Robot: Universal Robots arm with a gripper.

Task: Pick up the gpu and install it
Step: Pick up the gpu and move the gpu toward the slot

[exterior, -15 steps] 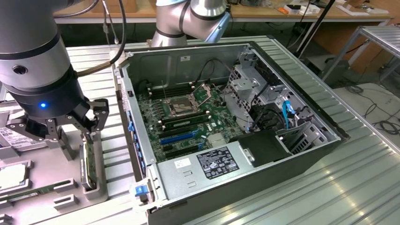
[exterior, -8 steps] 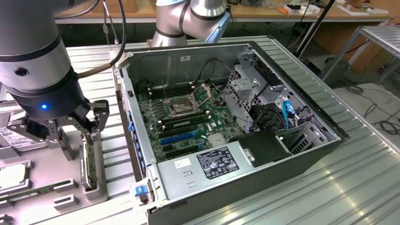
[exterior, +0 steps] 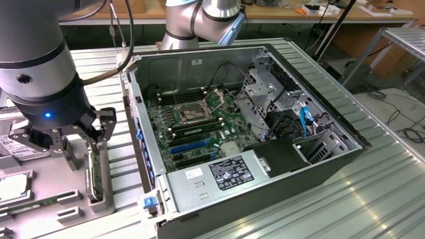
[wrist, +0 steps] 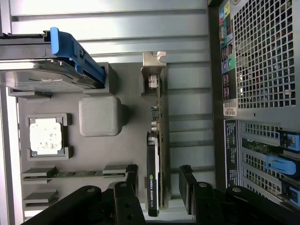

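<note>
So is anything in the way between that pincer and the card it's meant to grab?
Nothing visible. The open pincer hangs right over the gpu, which stands on edge in its grey holder. In the wrist view the card lies in the gap between the two fingers.

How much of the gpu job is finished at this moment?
Done: the pincer is lined up over the gpu. In hand: nothing; its jaws stand open on either side of the card, upright in its holder. Left: grasp, lift, and seating in the open computer case.
</note>
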